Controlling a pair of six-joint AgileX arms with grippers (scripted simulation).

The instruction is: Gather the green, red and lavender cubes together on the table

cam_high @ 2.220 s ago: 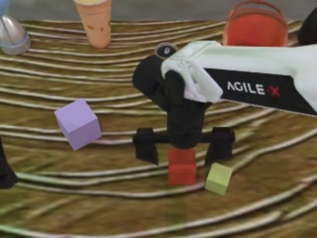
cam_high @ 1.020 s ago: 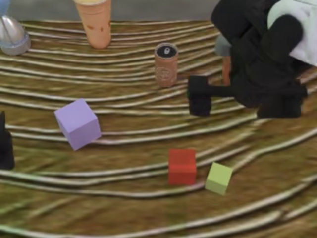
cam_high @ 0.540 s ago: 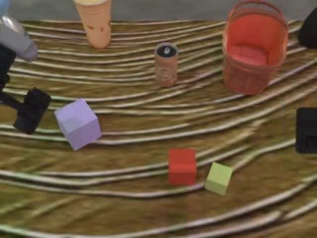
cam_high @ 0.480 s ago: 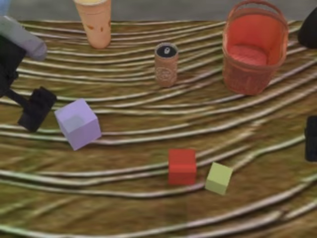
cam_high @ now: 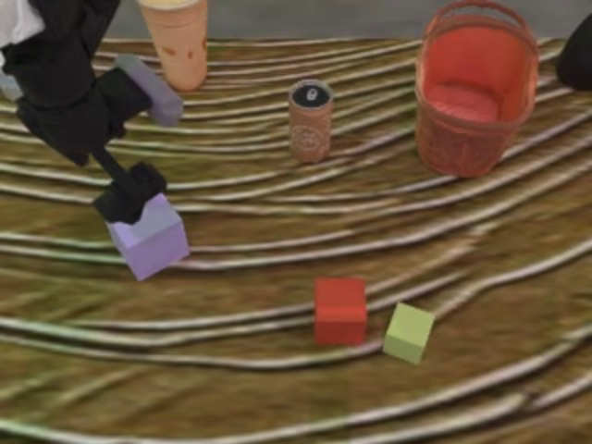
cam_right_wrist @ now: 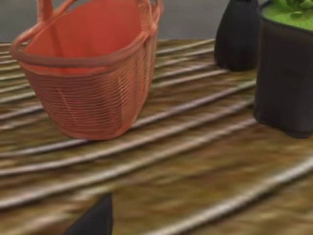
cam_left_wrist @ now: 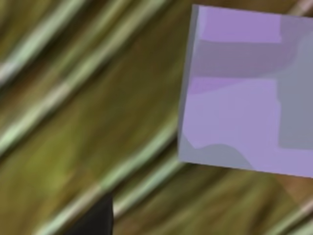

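The lavender cube point(cam_high: 150, 242) rests on the table point(cam_high: 277, 398) at the left. My left gripper point(cam_high: 109, 176) hangs over the cube's far left corner, one black finger point(cam_high: 129, 194) at its top edge. The left wrist view shows the lavender cube point(cam_left_wrist: 244, 93) close up, with one fingertip point(cam_left_wrist: 100, 220) beside it and nothing held. The red cube point(cam_high: 339, 312) and the small green cube point(cam_high: 409, 332) sit close together near the middle front, a narrow gap between them. My right gripper point(cam_right_wrist: 139, 225) is out of the top view, open over bare table.
A brown patterned can point(cam_high: 310, 120) stands at centre back, an orange cup point(cam_high: 176, 42) at back left and a red wicker basket point(cam_high: 476, 88) at back right. The right wrist view shows the basket point(cam_right_wrist: 93, 83) and a black pot with green plants point(cam_right_wrist: 286, 68).
My left arm has swung in from the left edge to above the lavender cube. My right gripper has withdrawn off the right edge of the top view. The cubes have not moved.
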